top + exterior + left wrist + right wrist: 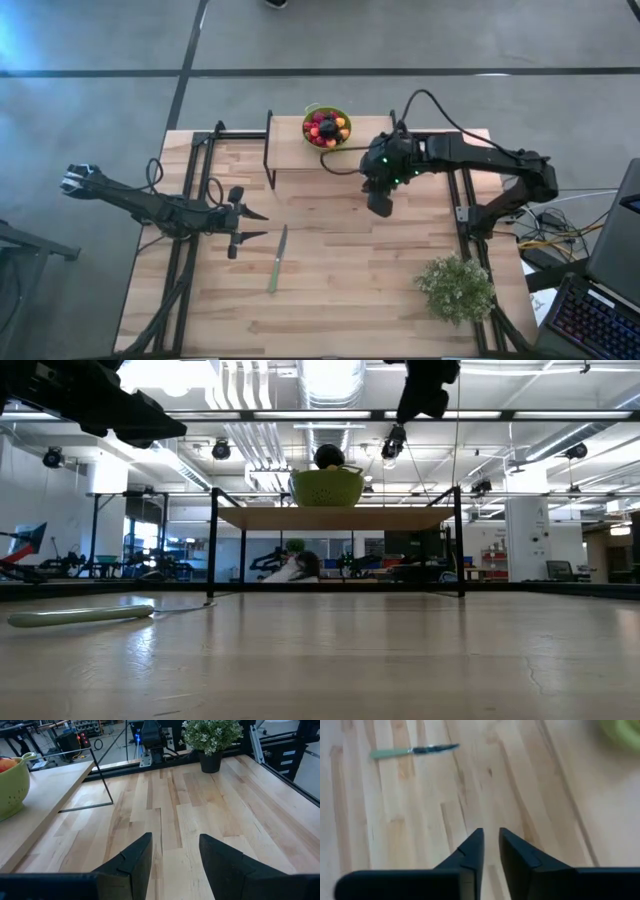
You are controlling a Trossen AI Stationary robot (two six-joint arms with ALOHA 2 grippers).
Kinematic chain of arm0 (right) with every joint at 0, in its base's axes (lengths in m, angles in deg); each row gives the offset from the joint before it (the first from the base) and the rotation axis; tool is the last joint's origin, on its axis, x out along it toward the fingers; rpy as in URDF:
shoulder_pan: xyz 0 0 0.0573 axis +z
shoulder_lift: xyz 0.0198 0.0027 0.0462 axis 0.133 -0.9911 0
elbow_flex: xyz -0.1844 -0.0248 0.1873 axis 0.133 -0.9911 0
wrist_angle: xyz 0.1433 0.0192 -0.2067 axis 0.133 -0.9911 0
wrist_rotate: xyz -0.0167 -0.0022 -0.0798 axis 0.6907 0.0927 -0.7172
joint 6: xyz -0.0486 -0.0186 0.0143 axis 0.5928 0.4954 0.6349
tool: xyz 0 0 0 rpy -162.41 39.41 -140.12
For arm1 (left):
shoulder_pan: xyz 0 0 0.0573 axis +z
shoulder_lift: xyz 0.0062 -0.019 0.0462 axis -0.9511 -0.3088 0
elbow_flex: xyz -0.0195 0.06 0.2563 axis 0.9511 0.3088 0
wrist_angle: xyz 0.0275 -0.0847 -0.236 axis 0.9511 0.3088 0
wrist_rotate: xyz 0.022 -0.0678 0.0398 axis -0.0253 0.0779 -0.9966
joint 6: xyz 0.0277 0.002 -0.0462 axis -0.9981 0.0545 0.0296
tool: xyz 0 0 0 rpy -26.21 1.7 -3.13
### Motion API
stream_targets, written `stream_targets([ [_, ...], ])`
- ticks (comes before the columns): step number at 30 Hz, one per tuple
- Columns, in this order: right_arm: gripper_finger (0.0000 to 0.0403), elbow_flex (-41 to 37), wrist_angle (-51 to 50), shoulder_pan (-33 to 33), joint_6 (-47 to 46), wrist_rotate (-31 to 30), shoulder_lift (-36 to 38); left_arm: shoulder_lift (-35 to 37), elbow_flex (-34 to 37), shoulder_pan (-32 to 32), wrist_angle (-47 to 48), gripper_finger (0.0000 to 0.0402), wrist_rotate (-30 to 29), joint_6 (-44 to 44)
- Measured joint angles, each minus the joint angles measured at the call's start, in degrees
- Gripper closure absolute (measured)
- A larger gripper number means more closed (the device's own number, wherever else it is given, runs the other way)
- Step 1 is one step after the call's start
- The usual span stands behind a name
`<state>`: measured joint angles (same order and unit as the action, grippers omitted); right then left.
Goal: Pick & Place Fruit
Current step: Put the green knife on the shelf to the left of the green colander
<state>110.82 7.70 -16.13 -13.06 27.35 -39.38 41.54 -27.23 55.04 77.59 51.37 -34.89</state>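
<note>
- The fruit [326, 127] is all heaped in a green colander [341, 134] on a raised wooden shelf [290, 152] at the far edge of the tabletop [330, 280]. Mostly red berries, with a dark round one on top.
- The right pincer [380, 205] hangs over bare wood just in front of the shelf. Its fingers sit narrow with a thin gap, and there's nothing between them that I can see.
- So the bowl lies back and a bit to the left of that pincer, and lower down. I'd guess it has to reach back.
- The left pincer [250, 225] is partly open and empty, parked by the green-handled knife [277, 260], well apart from the colander. Right arm's clearly nearer.
</note>
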Motion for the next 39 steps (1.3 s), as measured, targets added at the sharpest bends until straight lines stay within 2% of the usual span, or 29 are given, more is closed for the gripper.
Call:
stream_targets([
  [5, 0.0378, -7.3, 7.0, 2.2, -0.3, -0.2, 4.8, 0.0, 0.0, 0.0, 0.0, 0.0232, 0.0, 0.0],
  [10, 0.0389, -16.9, 14.9, 4.1, -1.6, -0.2, 12.4, 0.0, 0.0, 0.0, 0.0, 0.0232, 0.0, 0.0],
  [18, 0.0380, -29.6, 23.7, 5.9, -1.5, -0.1, 25.7, 0.0, 0.0, 0.0, -0.2, 0.0232, 0.0, 0.0],
  [25, 0.0365, -38.3, 31.0, 6.0, 2.6, -0.1, 36.2, 0.0, 0.0, 0.0, -1.3, 0.0232, 0.0, 0.6],
  [29, 0.0358, -41.7, 34.3, 6.0, 5.0, 0.0, 40.9, 0.0, 0.0, 0.0, -3.2, 0.0232, 0.1, 4.0],
  [33, 0.0351, -42.9, 34.4, 6.0, 7.6, 0.0, 44.2, -0.8, -1.5, -0.1, -3.2, 0.0232, 3.8, 5.8],
  [39, 0.0341, -43.0, 34.3, 6.0, 10.5, 0.0, 46.8, -6.5, -6.7, -2.5, 1.4, 0.0232, 5.0, 5.3],
])
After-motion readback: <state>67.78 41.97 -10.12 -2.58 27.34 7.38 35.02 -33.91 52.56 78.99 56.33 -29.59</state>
